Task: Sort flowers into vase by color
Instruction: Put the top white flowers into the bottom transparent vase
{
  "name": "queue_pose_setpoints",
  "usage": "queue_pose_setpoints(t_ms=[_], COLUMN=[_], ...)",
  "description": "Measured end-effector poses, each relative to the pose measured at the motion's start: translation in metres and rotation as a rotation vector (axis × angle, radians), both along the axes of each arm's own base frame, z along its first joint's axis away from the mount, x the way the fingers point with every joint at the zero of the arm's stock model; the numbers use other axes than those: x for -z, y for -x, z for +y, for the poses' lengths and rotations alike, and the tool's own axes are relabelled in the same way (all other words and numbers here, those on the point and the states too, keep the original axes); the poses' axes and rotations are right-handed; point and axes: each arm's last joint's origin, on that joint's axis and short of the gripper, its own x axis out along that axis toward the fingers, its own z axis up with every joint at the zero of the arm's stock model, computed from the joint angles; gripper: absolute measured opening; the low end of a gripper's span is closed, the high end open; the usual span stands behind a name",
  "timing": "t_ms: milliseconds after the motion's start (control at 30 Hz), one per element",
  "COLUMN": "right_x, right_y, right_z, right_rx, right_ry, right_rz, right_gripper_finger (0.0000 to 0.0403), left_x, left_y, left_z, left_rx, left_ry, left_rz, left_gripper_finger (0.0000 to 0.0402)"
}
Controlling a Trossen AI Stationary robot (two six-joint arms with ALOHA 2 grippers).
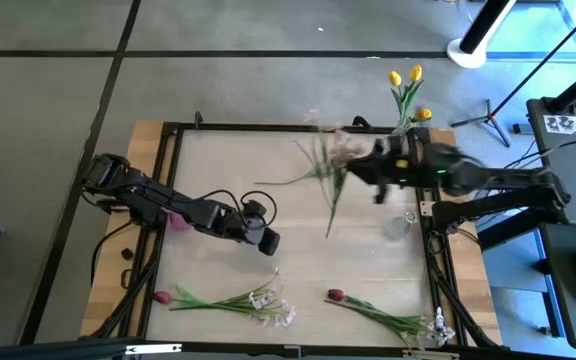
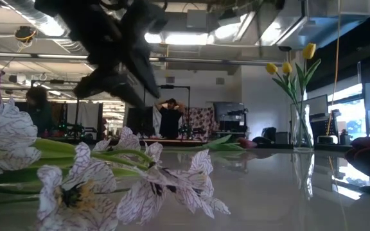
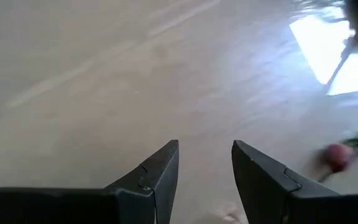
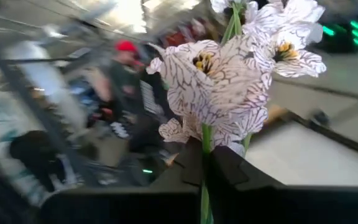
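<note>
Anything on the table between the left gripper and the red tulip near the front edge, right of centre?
Nothing: in the high view the stretch between the left gripper and that red tulip is bare tabletop. The white-flowered stems lie off to the side.

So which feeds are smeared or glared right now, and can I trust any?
High view: right gripper and its white flower are motion-smeared, the rest sharp. Right wrist view: blossoms fairly clear, background streaked. Left wrist view: soft, with a bright glare patch on the table. Low view: near blossoms large and soft, yellow tulips sharp.

Person [image 2: 171, 119] (arms raised), monitor [image 2: 317, 110]
</note>
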Motion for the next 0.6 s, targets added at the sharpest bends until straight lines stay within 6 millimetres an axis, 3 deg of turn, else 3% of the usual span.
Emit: queue_pose_setpoints(t_ms=[233,600], right_x=[-0.027,-0.035], right_y=[0.053,0.107], right_z=[0.008,0.017], right_rx=[-0.223,-0.484], right_ry=[0.137,0.304], right_rz=[-0.177,-0.293], right_gripper_finger=[0.0004,0.0003], left_x=[-0.007,-0.018], left_y=[-0.008,-0.017], left_z=[0.0,-0.002], left_rx=[0.026,0.056], left_ry=[-0.051,-0.066], left_rz=[-0.098,-0.233], left_gripper_finger=[0.0144,0.0144])
